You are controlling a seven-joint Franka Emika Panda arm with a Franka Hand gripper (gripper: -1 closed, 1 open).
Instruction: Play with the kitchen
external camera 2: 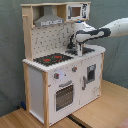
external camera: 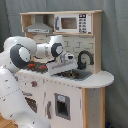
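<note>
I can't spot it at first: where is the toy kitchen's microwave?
The microwave sits on the kitchen's top shelf, right of the grey hood in both exterior views, above the sink.

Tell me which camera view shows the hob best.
The second exterior view: the hob lies unobstructed on the kitchen counter, its red rings visible. In the first exterior view the arm covers most of it, leaving a red sliver.

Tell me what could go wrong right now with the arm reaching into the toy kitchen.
The gripper hangs low over the sink, close to the black tap; a sideways move could knock the tap. The arm also reaches under the microwave shelf, so lifting straight up might strike it. A hard push might shift the kitchen.
</note>
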